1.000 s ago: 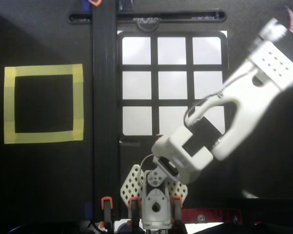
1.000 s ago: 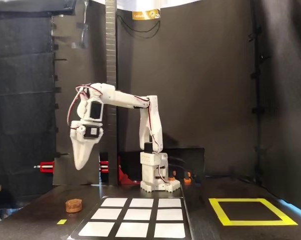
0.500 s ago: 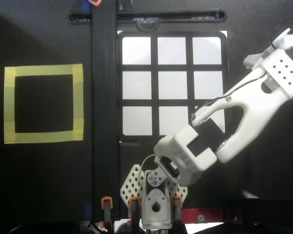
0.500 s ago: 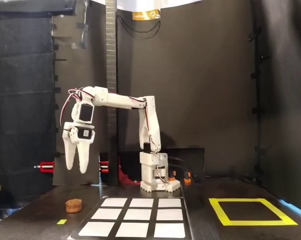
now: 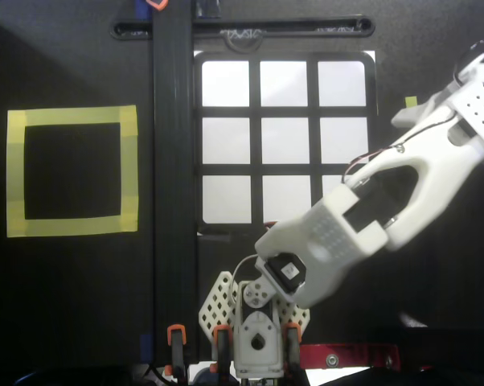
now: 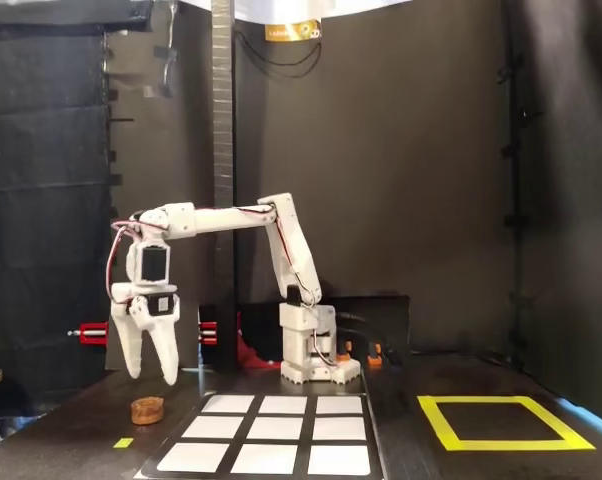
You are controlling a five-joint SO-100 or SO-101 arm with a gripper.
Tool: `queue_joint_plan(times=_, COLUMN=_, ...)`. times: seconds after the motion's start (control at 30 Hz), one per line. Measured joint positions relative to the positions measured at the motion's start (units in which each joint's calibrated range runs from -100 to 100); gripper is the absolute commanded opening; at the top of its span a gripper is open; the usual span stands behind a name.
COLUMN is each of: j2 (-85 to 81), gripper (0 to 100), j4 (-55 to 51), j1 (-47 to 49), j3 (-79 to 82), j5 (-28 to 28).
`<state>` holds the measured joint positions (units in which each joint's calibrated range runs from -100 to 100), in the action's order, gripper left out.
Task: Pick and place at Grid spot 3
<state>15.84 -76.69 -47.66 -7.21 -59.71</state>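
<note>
Fixed view, nearest first: a small yellow tape marker (image 6: pixel 124 443) on the dark tabletop, then the brown disc (image 6: pixel 148 410), lying flat just left of the black-framed 3x3 grid (image 6: pixel 271 441) and clear of its frame. Above the disc hangs the white gripper (image 6: pixel 152 378), its two fingers spread apart and pointing down, holding nothing; a visible gap separates fingertips from disc. Behind stands the arm's base (image 6: pixel 309 357), with red clamps (image 6: pixel 94 332) at the rear edge. To the right lies the yellow-tape square (image 6: pixel 503 422). In the overhead view the arm sweeps to the right margin, the disc is hidden or out of frame, and Grid spot 3 (image 5: pixel 342 84) is the upper-right glowing cell, unoccupied. Judged from its look, the disc is light, rigid and not fragile, possibly wood or cork; its low profile leaves little side wall, so the sensible hold is across the diameter, fingers lowered almost to the table. A smooth rim could slip from a shallow pinch
</note>
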Motion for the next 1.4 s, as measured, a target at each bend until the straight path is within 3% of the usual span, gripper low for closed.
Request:
queue_joint_plan(times=0.47, j2=11.1, gripper=32, j4=4.3, j1=-1.9, j3=-0.4, j5=-2.2)
queue_joint_plan(times=0.5, j2=11.4, gripper=31, j4=4.8, j1=-1.9, j3=-0.7, j5=-2.2)
queue_joint_plan(times=0.63, j2=11.8, gripper=12, j4=5.3, j1=-1.9, j3=-1.2, j5=-2.2)
queue_joint_plan(times=0.97, j2=11.1, gripper=12, j4=4.9, j1=-1.3, j3=-1.2, j5=-2.2)
queue_joint_plan(times=1.4, j2=-12.6, gripper=12, j4=-13.5, j1=2.0, j3=-1.0, j5=-1.4)
